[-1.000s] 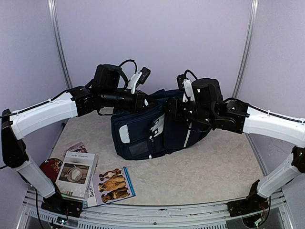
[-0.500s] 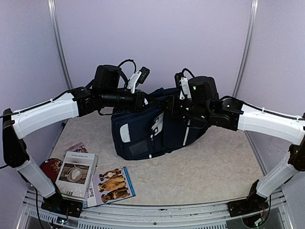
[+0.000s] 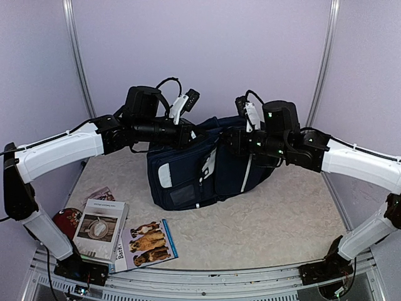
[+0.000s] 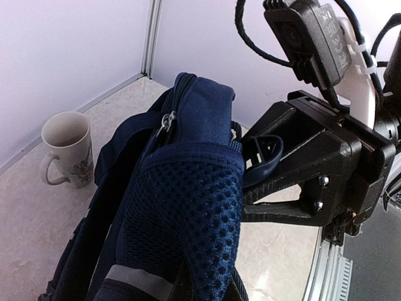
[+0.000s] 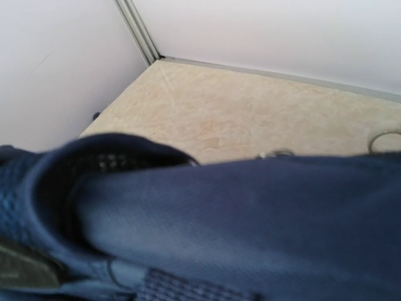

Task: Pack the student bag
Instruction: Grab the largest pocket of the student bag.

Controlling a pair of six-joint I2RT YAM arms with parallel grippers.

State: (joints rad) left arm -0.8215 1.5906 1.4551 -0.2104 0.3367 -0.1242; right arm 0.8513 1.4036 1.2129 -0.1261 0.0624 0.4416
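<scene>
Both arms are up at the top of the student bag (image 3: pixel 188 172), apparently working its mouth open.

The bag stands just under both sets of fingers. The right gripper presses into the padded top edge, and the left gripper has the carry loop (image 4: pixel 263 153) at its tips. The left pair is clamped; the right pair is still part open. The books (image 3: pixel 119 235) lie well apart from the fingers, unpacked. Next, I'd guess, the top needs spreading wide.

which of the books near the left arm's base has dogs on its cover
The rightmost book, lying flat nearest the table's front edge, with a blue strip down its right side. The grey book to its left shows a round dish instead.
</scene>
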